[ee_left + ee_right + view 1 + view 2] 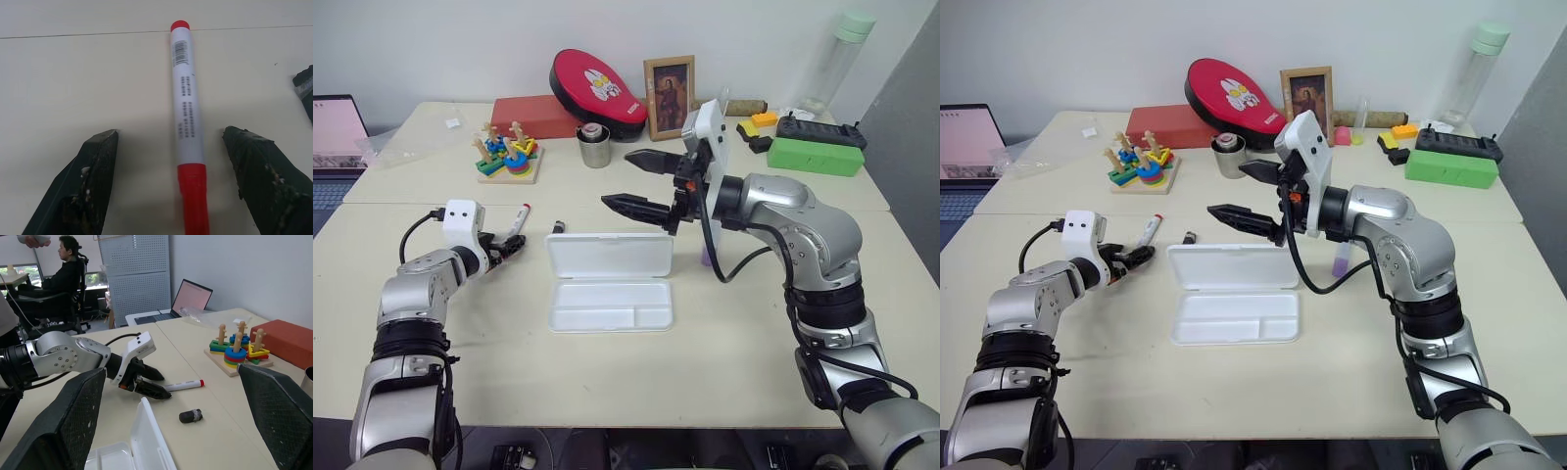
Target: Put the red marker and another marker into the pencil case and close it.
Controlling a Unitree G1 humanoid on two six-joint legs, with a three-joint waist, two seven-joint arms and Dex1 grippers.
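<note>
Nearest to me the pencil case lies open on the table, its tray towards me and its lid tilted up behind it; I see nothing inside. Just left of it my left gripper sits low over the red marker, fingers spread with one on either side of the barrel; the wrist view shows clear gaps, so nothing is pinched yet. The red cap runs off the edge of that view. A small black object lies between the marker and the case's lid, too small for me to identify. My right gripper hangs above the case's far edge, pointing left, its fingers wide apart and empty. The lilac marker stands behind that forearm, mostly hidden, only its lower part showing. Farther back are a ring-stacking toy, a metal cup and a green box
</note>
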